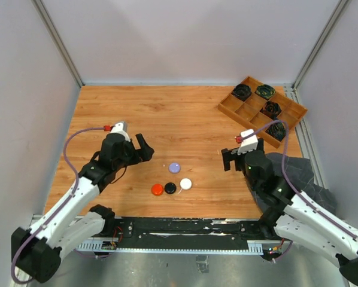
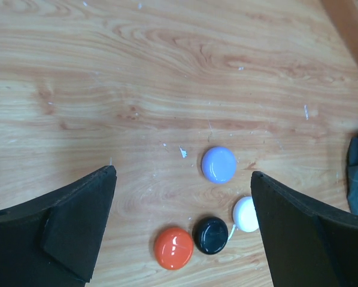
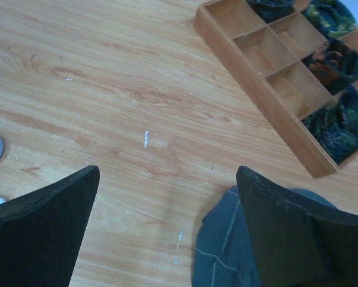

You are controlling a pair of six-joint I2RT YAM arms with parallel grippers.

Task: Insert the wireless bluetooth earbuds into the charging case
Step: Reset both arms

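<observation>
So the earbuds are sitting in a little bunch near the middle of the table [image 1: 167, 119], toward its near edge: purple one [image 2: 218, 164] farthest back, then red-orange [image 2: 173, 247], black [image 2: 210, 235] and white [image 2: 246, 213] lining up in a row running left to right, red-orange and black touching or very nearly. From these angles they're just looking like round glossy buttons. I'm not seeing any stems except a thin white tail on the white one, so there's no real long axis to line up on for the others, and I'm not spotting an open charging case anywhere either. The left fingers [image 2: 77, 221] are spread wide and holding nothing, and all four pieces are showing up right between them in the wrist view, lying to the right and a bit nearer. The right fingers [image 3: 47, 221] are wide apart and empty too, but they're aiming more at bare wood, with only the purple and white ones peeking in at the left edge. I'm guessing the left arm is the closer and better-aimed one. Both arms are bending in from the near corners with wrists tilting toward the centre, the right one passing over a dark grey cloth [image 3: 227, 239], with the wooden tray [image 3: 257, 101] of black coils sitting far right.
</observation>
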